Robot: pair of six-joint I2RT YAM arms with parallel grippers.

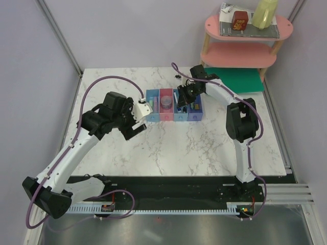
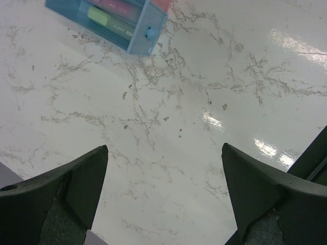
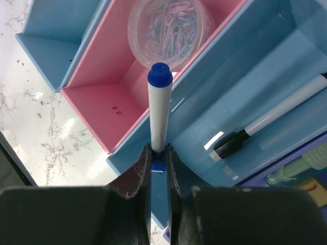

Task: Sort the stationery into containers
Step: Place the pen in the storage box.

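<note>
The containers (image 1: 174, 105) form a joined row of light blue, pink, light blue and purple bins at mid-table. My right gripper (image 3: 159, 153) hangs over the wall between the pink bin (image 3: 97, 102) and the second light blue bin (image 3: 255, 76), shut on the blue-and-white pen (image 3: 158, 107). That blue bin holds a thin black-capped pen (image 3: 271, 120). A round clear tub (image 3: 168, 25) sits in the pink bin. A pale green stick (image 3: 301, 163) lies in the purple bin. My left gripper (image 2: 163, 194) is open and empty over bare marble, left of the first blue bin (image 2: 138, 41), which holds a green stick (image 2: 97, 15).
A pink round tiered shelf (image 1: 245, 43) stands at the back right, carrying a red box (image 1: 239, 20) and a yellow bottle (image 1: 264, 13). A flat green board (image 1: 240, 79) lies below it. The right arm (image 1: 240, 120) reaches in from the right.
</note>
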